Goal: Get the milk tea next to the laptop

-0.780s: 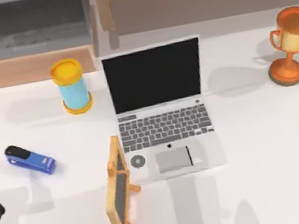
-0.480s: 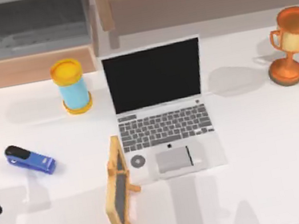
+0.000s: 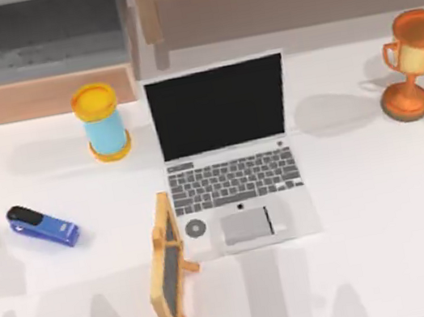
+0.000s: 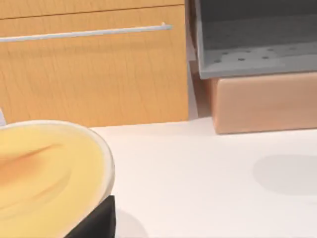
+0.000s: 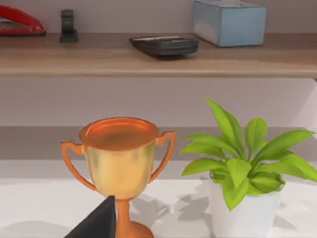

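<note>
The milk tea (image 4: 47, 173) sits right up close in the left wrist view: a wide creamy orange-yellow top with darker orange streaks, ringed by a pale cream rim. It stands on the white bench (image 4: 208, 173), in front of a wooden drawer front (image 4: 94, 74) with a thin metal handle. A dark claw finger (image 4: 96, 220) pokes in just beside the cup's rim; whether that left claw is wide, narrow or gripping, I cannot tell.

From above, the laptop (image 3: 228, 156) holds the middle of the bench, lid up, black screen facing the near side, grey keyboard and trackpad below it. Just left of the screen stands a light-blue cylinder (image 3: 103, 122) with a yellow lid. Further left and nearer lies a blue stapler (image 3: 42, 226). A small wooden-framed chalkboard (image 3: 168, 266) stands on its easel legs at the laptop's near left corner. Far right, an orange-gold trophy (image 3: 413, 61) stands well apart from the laptop.

The right wrist view looks straight at that trophy, a green plant (image 5: 242, 163) in a white pot beside it, and a shelf (image 5: 158, 59) behind. A dark finger tip (image 5: 99, 220) shows in front of the trophy's stem; the right claw's spread I cannot tell either.
</note>
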Action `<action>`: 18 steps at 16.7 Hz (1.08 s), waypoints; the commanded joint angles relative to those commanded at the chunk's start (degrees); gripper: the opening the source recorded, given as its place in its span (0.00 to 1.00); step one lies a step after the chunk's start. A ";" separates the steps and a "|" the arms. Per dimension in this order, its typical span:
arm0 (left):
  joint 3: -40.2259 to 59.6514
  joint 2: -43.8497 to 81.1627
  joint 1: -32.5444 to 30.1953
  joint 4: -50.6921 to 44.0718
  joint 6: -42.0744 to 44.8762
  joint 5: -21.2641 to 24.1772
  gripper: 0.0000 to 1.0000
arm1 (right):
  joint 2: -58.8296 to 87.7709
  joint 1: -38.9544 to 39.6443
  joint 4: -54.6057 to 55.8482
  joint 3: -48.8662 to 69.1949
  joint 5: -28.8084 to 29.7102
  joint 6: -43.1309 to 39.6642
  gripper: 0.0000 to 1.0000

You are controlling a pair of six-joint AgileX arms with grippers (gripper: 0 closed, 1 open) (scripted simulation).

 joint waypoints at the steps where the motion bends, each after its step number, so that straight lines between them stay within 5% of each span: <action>1: 0.77 5.90 3.78 3.22 1.35 3.80 1.00 | 0.00 0.00 0.00 0.00 0.00 0.00 1.00; 6: 4.24 32.10 20.99 17.86 7.54 21.02 1.00 | 0.00 0.00 0.00 0.00 0.00 0.00 1.00; 10: 5.65 44.28 30.12 25.18 10.83 30.12 1.00 | 0.00 0.00 0.00 0.00 0.00 0.00 1.00; 18: 5.79 47.12 32.28 27.12 11.62 32.35 1.00 | 0.00 0.00 0.00 0.00 0.00 0.00 1.00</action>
